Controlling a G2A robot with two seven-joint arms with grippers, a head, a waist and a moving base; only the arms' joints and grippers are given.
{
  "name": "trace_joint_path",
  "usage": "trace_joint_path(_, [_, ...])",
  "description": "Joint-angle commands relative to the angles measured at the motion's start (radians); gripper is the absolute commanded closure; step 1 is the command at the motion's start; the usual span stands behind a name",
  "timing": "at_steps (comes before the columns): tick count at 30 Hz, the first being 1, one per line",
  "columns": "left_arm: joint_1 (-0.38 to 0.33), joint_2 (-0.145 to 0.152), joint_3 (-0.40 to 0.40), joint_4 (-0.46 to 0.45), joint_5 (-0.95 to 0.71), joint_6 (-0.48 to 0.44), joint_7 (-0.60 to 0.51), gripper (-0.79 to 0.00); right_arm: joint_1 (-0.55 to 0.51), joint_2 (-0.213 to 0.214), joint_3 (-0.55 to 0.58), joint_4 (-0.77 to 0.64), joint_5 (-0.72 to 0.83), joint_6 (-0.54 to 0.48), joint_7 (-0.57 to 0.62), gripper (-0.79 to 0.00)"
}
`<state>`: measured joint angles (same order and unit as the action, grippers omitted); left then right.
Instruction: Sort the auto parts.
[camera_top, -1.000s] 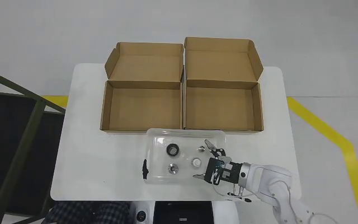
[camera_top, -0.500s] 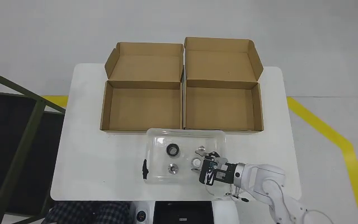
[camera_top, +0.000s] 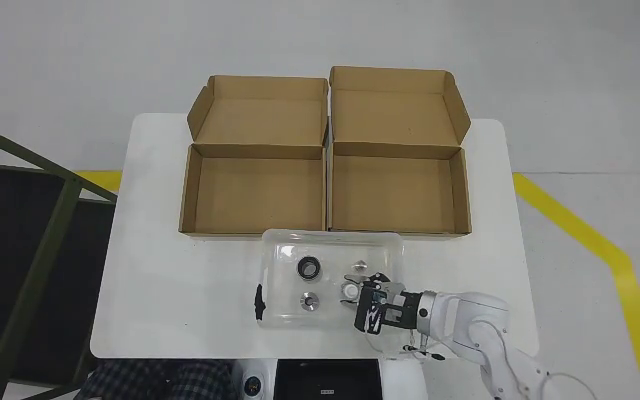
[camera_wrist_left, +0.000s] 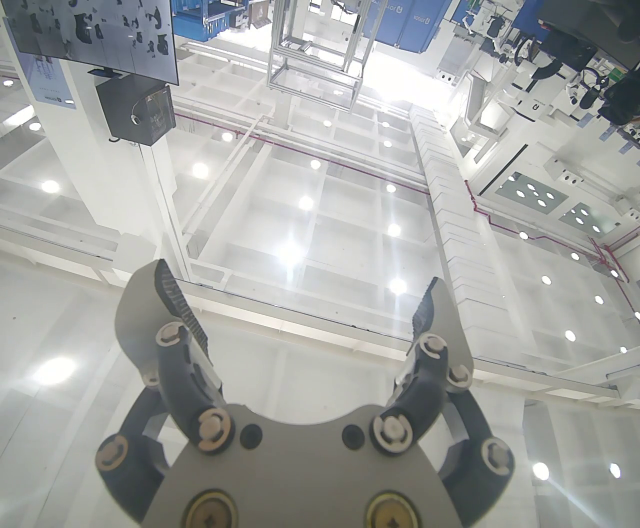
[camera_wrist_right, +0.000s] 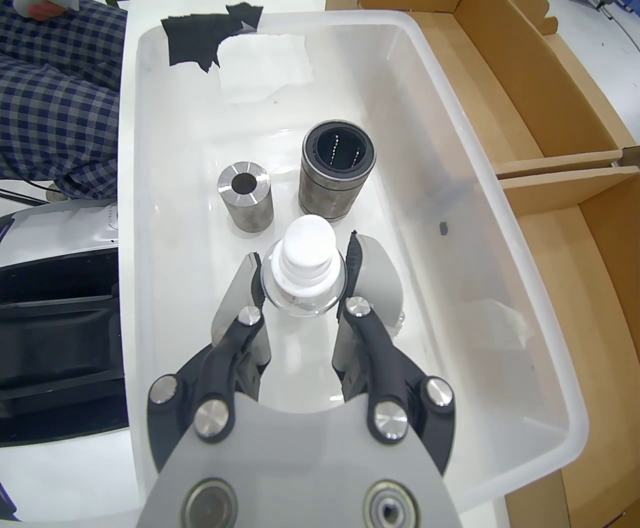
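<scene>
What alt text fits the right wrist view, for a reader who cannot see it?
The right claw grips a clear part with a white cap inside a clear plastic bin. A steel cylinder and a dark bearing stand upright beyond it; cardboard boxes lie beside the bin.

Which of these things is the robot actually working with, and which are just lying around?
Part of the job: right gripper, shut on the white stepped part; steel cylinder; dark bearing; clear bin; two cardboard boxes.
Just lying about: black tape on the bin's rim; metal frame beside the table; yellow floor line.
</scene>
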<state>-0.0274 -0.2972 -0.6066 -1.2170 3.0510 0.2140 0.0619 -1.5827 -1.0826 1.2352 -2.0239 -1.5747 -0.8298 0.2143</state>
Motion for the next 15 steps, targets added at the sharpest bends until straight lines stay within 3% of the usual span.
trace_joint_path(1, [0.000, 0.000, 0.000, 0.000, 0.000, 0.000, 0.000, -0.785, -0.006, 0.003, 0.010, -0.013, 0.007, -0.001, -0.012, 0.000])
trace_joint_path(15, [0.000, 0.000, 0.000, 0.000, 0.000, 0.000, 0.000, -0.785, -0.019, 0.015, 0.074, -0.050, 0.191, -0.033, -0.151, 0.000])
